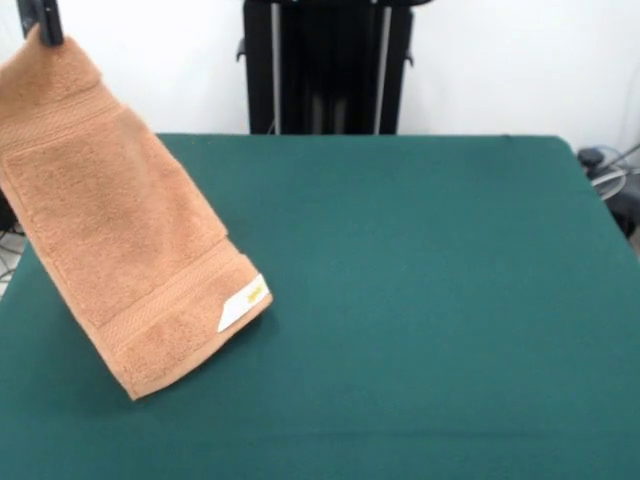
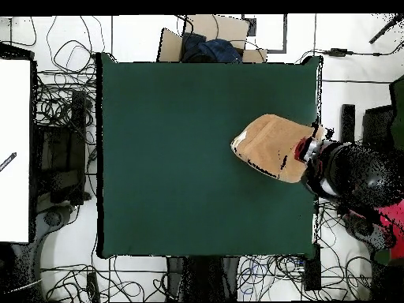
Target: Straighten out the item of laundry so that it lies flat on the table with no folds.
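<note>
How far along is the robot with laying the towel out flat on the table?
Done: the gripper has the towel pinched by its top edge. In hand: the towel hangs from that edge, the tag near its lower edge, over the side of the green table. Left: lowering it flat, releasing, smoothing any folds.

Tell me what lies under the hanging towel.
Only the green table shows beneath the towel, which the gripper holds up by one edge. The felt directly behind the cloth is covered.
</note>
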### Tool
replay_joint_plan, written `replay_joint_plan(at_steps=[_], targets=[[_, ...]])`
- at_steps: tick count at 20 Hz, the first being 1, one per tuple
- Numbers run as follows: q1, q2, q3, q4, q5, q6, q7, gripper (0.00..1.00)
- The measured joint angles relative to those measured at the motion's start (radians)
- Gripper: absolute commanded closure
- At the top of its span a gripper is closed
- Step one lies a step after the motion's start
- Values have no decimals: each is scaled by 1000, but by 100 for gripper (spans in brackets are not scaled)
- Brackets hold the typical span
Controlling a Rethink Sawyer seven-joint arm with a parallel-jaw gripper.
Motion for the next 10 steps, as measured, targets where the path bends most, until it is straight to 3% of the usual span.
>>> replay_joint_plan(at_steps=[10], targets=[[10,4,5,-97,-3,111,0,100]])
